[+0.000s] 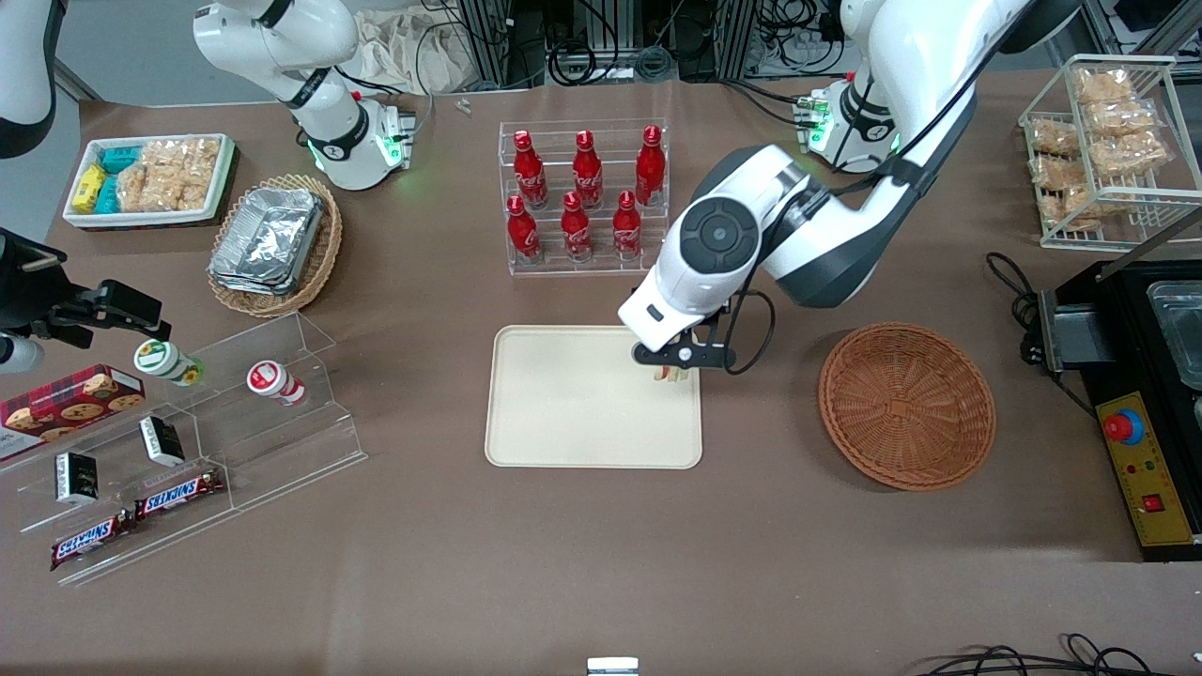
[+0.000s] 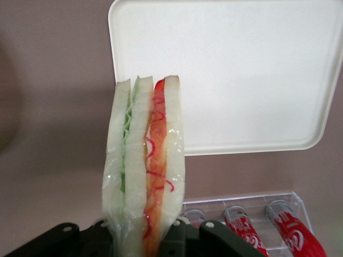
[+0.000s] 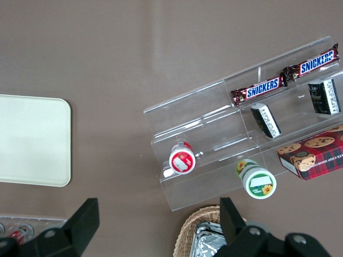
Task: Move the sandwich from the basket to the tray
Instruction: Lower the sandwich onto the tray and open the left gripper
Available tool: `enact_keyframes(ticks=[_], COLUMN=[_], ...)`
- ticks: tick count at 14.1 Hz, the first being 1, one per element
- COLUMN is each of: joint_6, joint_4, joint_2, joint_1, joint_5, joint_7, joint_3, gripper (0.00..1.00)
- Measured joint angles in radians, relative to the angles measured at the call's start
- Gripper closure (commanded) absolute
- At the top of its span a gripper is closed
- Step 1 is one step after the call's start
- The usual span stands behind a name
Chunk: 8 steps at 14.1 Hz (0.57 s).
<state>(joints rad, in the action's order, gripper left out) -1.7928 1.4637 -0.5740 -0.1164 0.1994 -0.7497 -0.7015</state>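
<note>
Currently the pincer is clamped on the sandwich, holding it by one end so the wedge hangs with its bread slices on edge, green and red filling showing between them. In the front view it hangs over the tray, close to the tray edge that faces the basket. The basket is empty and sits apart from the tray, toward the working arm's end of the tabletop.

Judgement: carry is still under way, set-down is the next step. The sandwich tip does not touch the tray surface yet.

Notes for doing it well:
- Shift a little further in over the tray, away from the rim, so the wedge cannot tip out onto the tabletop.
- Lower until the free end rests on the tray before letting go; a drop from height would likely topple it.
- Soft bread in film wrap: open the jaws slowly, as the wrap may cling to a finger.
- Lift straight up; the bottle rack stands near the tray.
</note>
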Motion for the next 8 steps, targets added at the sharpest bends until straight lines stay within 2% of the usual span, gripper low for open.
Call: enact_keyframes(ticks=[3, 8], joint_6=[-0.061, -0.143], joint_4=[0.000, 0.000], joint_2=[-0.058, -0.164], joint_1=[-0.013, -0.026], joint_5=[0.029, 0.143], joint_7=[-0.001, -0.049], joint_3=[0.000, 0.003], gripper=[1.00, 1.00])
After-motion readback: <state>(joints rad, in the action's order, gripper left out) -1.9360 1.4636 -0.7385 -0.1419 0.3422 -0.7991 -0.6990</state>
